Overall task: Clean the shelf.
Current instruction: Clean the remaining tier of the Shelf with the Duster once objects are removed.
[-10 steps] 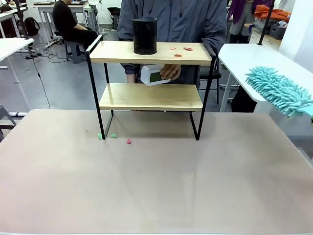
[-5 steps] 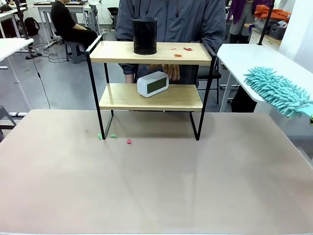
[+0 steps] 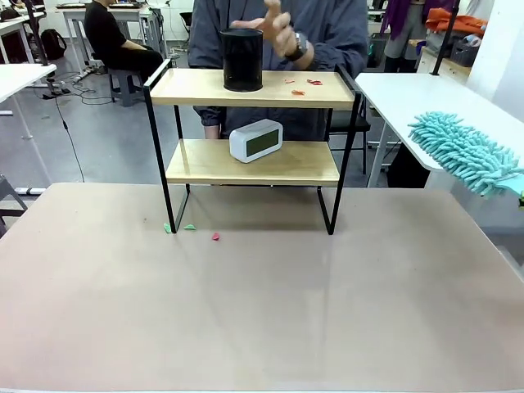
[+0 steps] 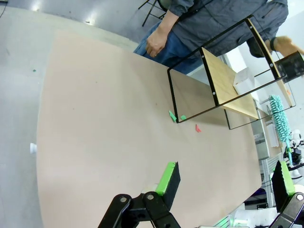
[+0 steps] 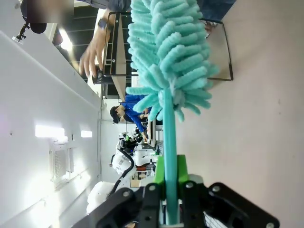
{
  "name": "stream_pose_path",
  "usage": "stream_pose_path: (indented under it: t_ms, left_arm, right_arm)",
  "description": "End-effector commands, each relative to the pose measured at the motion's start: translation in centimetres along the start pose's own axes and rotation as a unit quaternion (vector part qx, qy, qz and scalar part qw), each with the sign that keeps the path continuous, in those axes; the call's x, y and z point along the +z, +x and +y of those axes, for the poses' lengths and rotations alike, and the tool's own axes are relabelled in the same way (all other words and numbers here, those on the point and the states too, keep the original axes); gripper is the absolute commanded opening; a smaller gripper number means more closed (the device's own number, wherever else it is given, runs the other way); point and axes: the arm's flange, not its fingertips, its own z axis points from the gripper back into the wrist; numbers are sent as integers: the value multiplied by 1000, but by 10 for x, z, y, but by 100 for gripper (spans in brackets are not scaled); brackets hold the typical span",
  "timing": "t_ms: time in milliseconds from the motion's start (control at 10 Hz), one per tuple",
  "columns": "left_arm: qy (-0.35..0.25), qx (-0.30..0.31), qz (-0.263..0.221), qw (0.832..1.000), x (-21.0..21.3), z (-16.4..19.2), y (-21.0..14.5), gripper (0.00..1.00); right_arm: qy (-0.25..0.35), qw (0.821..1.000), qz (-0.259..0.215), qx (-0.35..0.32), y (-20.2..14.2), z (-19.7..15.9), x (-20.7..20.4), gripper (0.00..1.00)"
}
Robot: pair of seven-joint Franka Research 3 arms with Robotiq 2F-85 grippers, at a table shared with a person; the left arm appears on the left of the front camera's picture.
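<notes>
From where I stand the cleaning looks barely begun, if at all. The right gripper (image 5: 170, 176) has its jaws shut tight on the thin handle of a teal duster (image 5: 166, 52), whose fluffy head sticks straight out past the fingertips. The shelf (image 3: 254, 90) stands well beyond that head, off to one side of it, with nothing touching it.

The left gripper (image 4: 226, 179) hangs with its jaws spread wide and nothing between them. The shelf is far out ahead of its tips, across a stretch of bare table.

What is left, I'd judge, is nearly all of it. A few red scraps (image 3: 300, 84) lie on the top board beside a black cylinder (image 3: 242, 59), and a white clock (image 3: 255, 140) sits on the lower board. Both would get in the way of a sweep. More scraps (image 3: 191, 230), green and red, lie on the table by the shelf's near leg, between the open left jaws and the rack.

The person's hand (image 3: 278, 29) is raised above the top board, behind the cylinder, holding nothing.

The table (image 3: 262, 311) is a smooth, pale pinkish-beige top. A white side table (image 3: 409, 94) stands to the right, and the room behind is a busy workshop with grey floor, desks and a seated person.
</notes>
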Motion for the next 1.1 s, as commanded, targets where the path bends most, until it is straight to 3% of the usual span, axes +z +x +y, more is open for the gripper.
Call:
stream_pose_path:
  t_ms: [0, 600, 700, 800, 1000]
  left_arm:
    - [-8, -10, -7, 1000, -1, 0, -1, 100]
    - [-8, -10, -7, 1000, -1, 0, -1, 100]
    - [-8, -10, -7, 1000, -1, 0, -1, 100]
    - [-8, -10, -7, 1000, -1, 0, -1, 100]
    - [-8, -10, -7, 1000, -1, 0, -1, 100]
  right_arm:
    - [13, 1000, -4, 13, 0, 2, -2, 0]
    - [13, 1000, -4, 13, 0, 2, -2, 0]
    - [0, 1000, 0, 0, 0, 0, 0, 13]
    - [11, 1000, -10, 10, 7, 18, -14, 13]
    - [12, 994, -34, 104, 28, 91, -61, 13]
